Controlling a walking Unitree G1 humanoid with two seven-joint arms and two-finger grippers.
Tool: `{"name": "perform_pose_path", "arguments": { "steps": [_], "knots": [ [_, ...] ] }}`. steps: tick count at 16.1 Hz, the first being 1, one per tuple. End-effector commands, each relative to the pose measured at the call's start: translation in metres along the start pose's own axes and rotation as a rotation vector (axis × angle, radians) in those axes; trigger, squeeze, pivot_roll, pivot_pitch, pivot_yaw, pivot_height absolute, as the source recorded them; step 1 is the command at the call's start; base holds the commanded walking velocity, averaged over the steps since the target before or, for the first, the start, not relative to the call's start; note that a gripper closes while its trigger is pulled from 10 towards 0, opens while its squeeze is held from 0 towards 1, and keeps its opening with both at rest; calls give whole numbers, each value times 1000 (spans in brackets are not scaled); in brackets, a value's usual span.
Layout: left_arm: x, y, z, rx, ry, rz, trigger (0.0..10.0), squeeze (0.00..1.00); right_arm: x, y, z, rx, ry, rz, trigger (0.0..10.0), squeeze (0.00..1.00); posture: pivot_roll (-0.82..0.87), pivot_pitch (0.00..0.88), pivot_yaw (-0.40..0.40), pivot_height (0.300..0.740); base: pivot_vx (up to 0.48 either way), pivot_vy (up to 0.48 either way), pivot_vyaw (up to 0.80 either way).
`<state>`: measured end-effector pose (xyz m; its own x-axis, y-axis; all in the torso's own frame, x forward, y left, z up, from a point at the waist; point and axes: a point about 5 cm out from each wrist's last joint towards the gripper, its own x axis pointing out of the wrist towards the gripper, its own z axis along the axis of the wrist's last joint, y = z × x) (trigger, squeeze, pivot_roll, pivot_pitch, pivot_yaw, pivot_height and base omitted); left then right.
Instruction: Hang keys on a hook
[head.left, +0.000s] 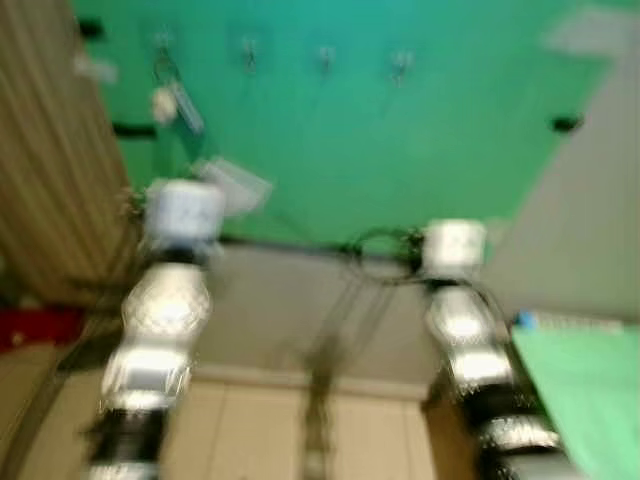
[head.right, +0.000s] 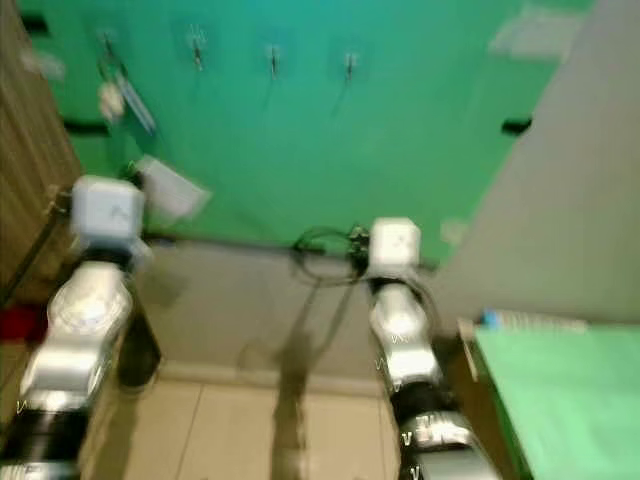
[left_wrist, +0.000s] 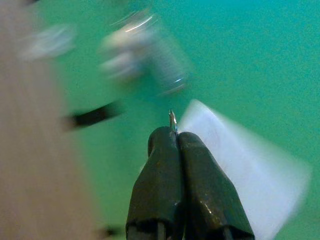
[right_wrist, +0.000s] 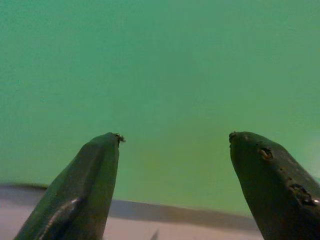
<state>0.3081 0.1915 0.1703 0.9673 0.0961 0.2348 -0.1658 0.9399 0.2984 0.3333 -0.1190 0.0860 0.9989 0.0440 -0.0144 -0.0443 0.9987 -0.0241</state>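
- While our head views are smeared with blur, we make out a green wall with four hooks in a row near its top, at about 12 o'clock from us.
- Keys seem to hang already from the leftmost hook, at 11 o'clock: a pale fob and a bluish strip dangle there, though the blur stops us being sure.
- Our left gripper has its fingers pressed together, and a thin metal sliver pokes out between the tips; we cannot tell what it is.
- In the left wrist view the blurred silvery bunch sits just beyond those tips, apart from them.
- Our right gripper is spread wide, holds nothing, and faces bare wall.
- A white card hangs from our left gripper at 10 o'clock, beside our left arm.
- Risks, as we judge them: a left arm drawn back carelessly could snag the ring and pull the keys off the hook.
- Any move made in this blur could knock the bunch or brush the card against the wall, since we cannot judge the gap.
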Motion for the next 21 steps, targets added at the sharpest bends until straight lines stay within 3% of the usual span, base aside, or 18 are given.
{"name": "perform_pose_path", "arguments": {
  "steps": [1,4,8,11,15,17,21],
  "knots": [
    [3,-19,11,-19,-32,-56,10000,0,1,-21,2,-25,-12,-51,10000,0,112,0,-47,740,0,0,0],
    [16,-22,22,-47,-60,-208,10000,0,2,-19,1,-22,-3,-39,10000,0,125,0,-51,740,0,0,0],
    [21,-14,24,-68,-47,-202,10000,0,3,-16,2,-17,-7,-29,10000,0,125,0,-49,740,0,0,0],
    [19,-20,24,-86,-47,-241,10000,0,2,-18,1,-18,-6,-29,10000,0,121,0,-50,740,0,0,0],
    [35,-9,39,-83,-77,-400,10000,0,-1,-18,-2,-18,3,-25,10000,0,113,0,-53,740,0,0,0],
    [41,0,57,-147,-126,-539,10000,0,-1,-19,-2,-17,5,-21,10000,0,105,0,-54,740,0,0,0],
    [53,17,74,-310,-156,-570,10000,0,-2,-21,-2,-16,6,-14,10000,0,95,0,-55,740,0,0,0]
  ]
}}
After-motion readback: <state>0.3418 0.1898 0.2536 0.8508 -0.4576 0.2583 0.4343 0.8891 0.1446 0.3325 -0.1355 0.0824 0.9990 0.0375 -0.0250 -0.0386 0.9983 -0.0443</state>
